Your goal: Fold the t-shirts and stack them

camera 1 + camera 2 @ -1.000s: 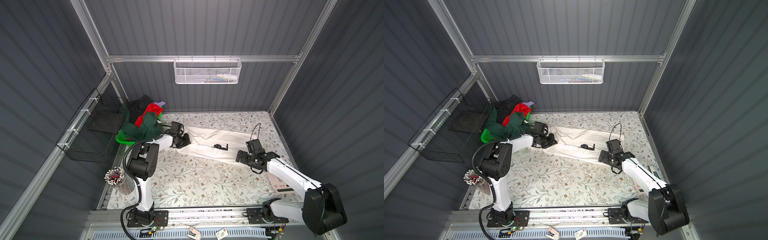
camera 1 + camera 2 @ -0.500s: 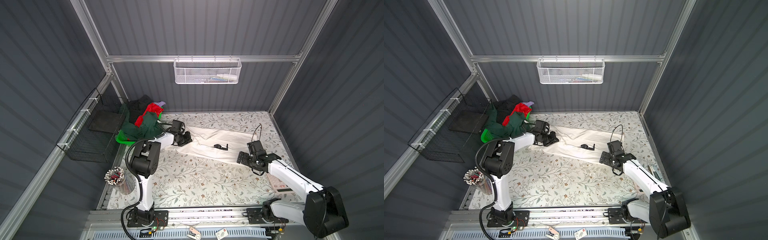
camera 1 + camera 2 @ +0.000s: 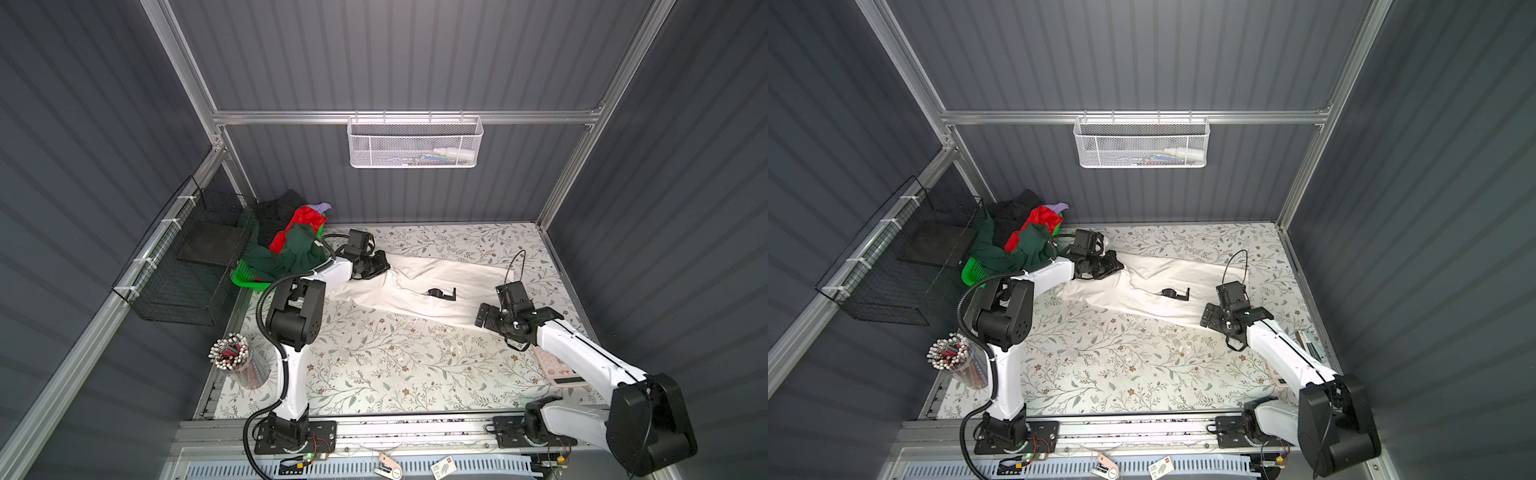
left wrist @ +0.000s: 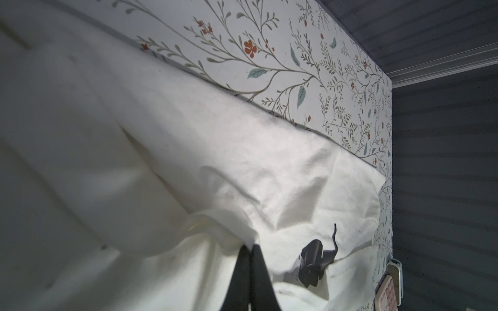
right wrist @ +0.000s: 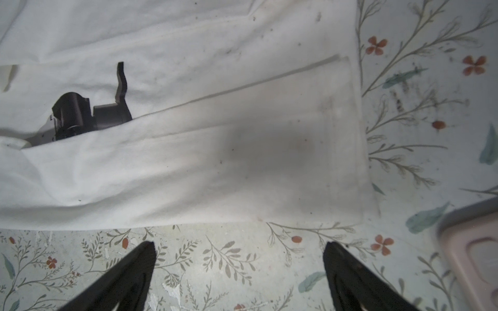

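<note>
Left end effector: pinched shut on raised fold of cream t-shirt, drawing it up and toward the back right. Right end effector: spread wide beside its near edge, poised to grab. T-shirt stretched across far half of table.

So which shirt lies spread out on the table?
The white shirt; the green shirt, red shirt and black shirt are heaped at the basket.

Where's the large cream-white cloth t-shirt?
In both top views the cream-white t-shirt lies mid-back on the floral table, left end pinched by the left gripper, right end beside the open right gripper.
</note>
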Robot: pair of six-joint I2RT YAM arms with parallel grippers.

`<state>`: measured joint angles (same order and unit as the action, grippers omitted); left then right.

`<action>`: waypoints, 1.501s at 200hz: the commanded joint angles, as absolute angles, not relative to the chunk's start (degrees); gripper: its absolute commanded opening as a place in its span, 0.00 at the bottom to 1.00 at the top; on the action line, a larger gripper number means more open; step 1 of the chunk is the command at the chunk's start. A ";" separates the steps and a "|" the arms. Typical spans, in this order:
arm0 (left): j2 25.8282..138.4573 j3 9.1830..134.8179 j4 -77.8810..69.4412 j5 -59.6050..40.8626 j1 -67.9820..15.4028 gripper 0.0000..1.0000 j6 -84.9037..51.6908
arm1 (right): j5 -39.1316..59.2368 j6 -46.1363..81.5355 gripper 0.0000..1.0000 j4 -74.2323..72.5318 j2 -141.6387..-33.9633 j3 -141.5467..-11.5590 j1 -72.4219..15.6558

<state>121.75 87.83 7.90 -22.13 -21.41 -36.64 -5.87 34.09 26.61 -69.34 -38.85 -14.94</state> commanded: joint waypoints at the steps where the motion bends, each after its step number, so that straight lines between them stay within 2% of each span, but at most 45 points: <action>1: 123.59 91.13 9.53 -22.28 -22.31 0.00 -35.25 | -5.87 34.17 0.99 27.24 -68.84 -37.88 -14.59; 29: 126.25 94.79 10.72 -23.98 -23.48 0.00 -34.10 | -5.71 34.19 0.99 27.51 -68.95 -37.86 -14.42; 61: 127.89 98.13 14.22 -21.53 -25.28 0.00 -30.48 | -5.50 34.13 0.99 27.45 -68.96 -38.04 -14.22; 85: 129.20 99.91 16.42 -19.74 -25.66 0.46 -28.11 | -4.84 34.22 0.99 27.45 -69.75 -38.12 -14.07; 93: 129.28 100.32 17.16 -19.31 -25.75 0.57 -27.30 | -4.70 34.28 0.99 27.45 -70.18 -38.22 -14.06; 124: 126.59 99.69 16.42 -15.11 -25.82 0.73 -25.08 | -4.46 34.63 0.99 27.84 -70.31 -38.22 -14.06; 152: 122.03 97.63 17.03 -10.35 -25.77 0.99 -23.53 | -4.89 34.61 0.99 28.43 -68.69 -38.30 -14.14; 183: 115.41 91.79 19.04 -0.93 -25.84 1.00 -21.66 | -6.09 32.86 0.99 26.73 -67.95 -39.34 -14.50; 233: 111.05 85.10 25.44 4.13 -25.73 1.00 -19.75 | -7.77 29.53 0.99 26.72 -79.29 -47.83 -15.32; 300: 114.58 82.76 22.48 -1.09 -23.23 1.00 -23.12 | -5.23 31.23 0.92 24.24 -94.01 -56.51 -16.77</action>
